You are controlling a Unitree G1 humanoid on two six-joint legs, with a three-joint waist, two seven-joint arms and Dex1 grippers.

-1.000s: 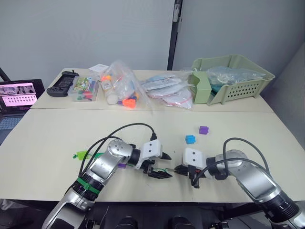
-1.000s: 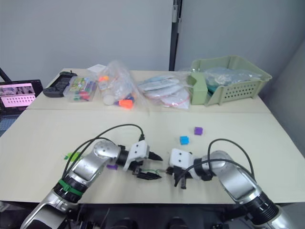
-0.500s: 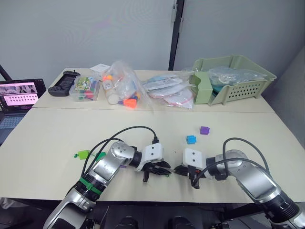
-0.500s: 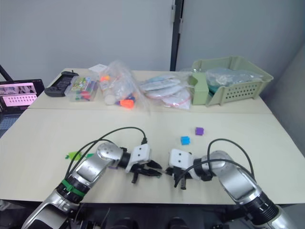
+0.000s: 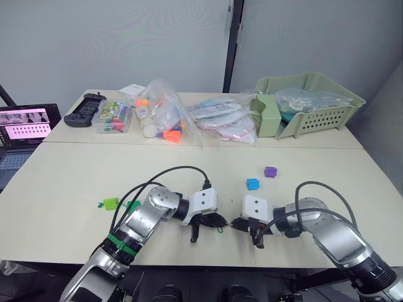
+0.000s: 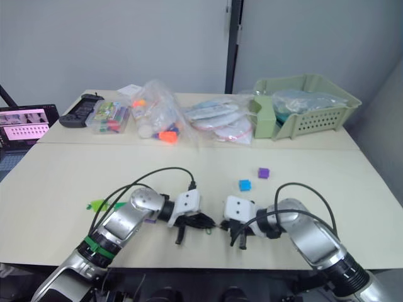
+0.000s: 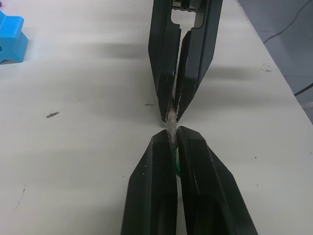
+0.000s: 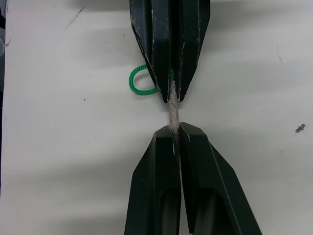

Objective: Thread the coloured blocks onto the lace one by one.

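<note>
Both grippers pinch the lace's stiff tip, fingertips nearly meeting.

Left gripper (image 7: 172, 139) and right gripper (image 8: 174, 133) clamp the pale, fibrous tip of the braided green lace (image 8: 139, 83); matte cream table (image 5: 75, 176).

Bare desk (image 5: 75, 176) lies open on both sides of the claws, while the blue cube (image 5: 252, 184) and purple cube (image 5: 270, 171) sit just beyond the right claw (image 5: 237, 224).

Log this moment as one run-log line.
step: lace handover | left gripper: shut on lace | right gripper: shut on lace tip | blue block, purple block: loose on table
</note>
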